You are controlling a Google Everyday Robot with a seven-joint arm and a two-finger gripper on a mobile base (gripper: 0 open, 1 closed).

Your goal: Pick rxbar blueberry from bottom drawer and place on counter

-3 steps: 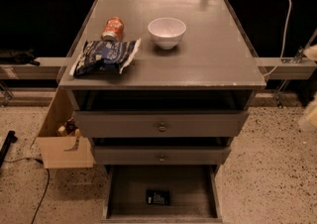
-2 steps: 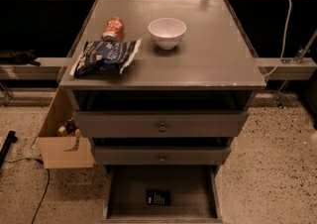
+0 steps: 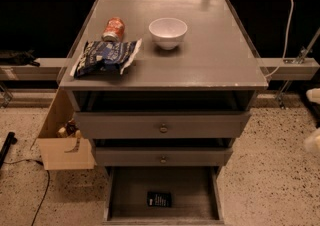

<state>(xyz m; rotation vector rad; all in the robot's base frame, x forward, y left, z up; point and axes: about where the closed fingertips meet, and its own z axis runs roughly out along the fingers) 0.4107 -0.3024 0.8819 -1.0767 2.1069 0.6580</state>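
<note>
**Bar lies in the open bottom drawer, hand just in view**

The dark wrapped bar [image 3: 159, 199] lies flat on the floor of the bottom drawer [image 3: 192, 190], which is pulled out toward the camera. It sits near the drawer's front edge, roughly midway between the side walls, and its pale lines of print face up. Nothing touches it, and it is the only thing in the drawer.

Above it, the middle drawer [image 3: 200, 157] and the top drawer [image 3: 205, 126] each carry a small round knob at the centre. Both stand slightly forward of the cabinet frame, and a dark gap shows over each one.

The grey desk [image 3: 215, 60] on top of the cabinet holds three things, two of them in its left half. A white bowl [image 3: 168, 32] stands upright near the middle. A red can [image 3: 113, 29] lies on its side to the left of the bowl, apart from it. A crinkled blue-and-white chip bag [image 3: 105, 57] lies just in front of the can, close to the desk's left front corner.

An open cardboard box [image 3: 65, 152] rests on the speckled floor [image 3: 270, 170] against the cabinet's left side. A pale cable [image 3: 287, 25] hangs down behind the desk on the right.

The hand only just appears in the camera view, and it is open. Two pale blurred shapes at the right edge are its fingers.
</note>
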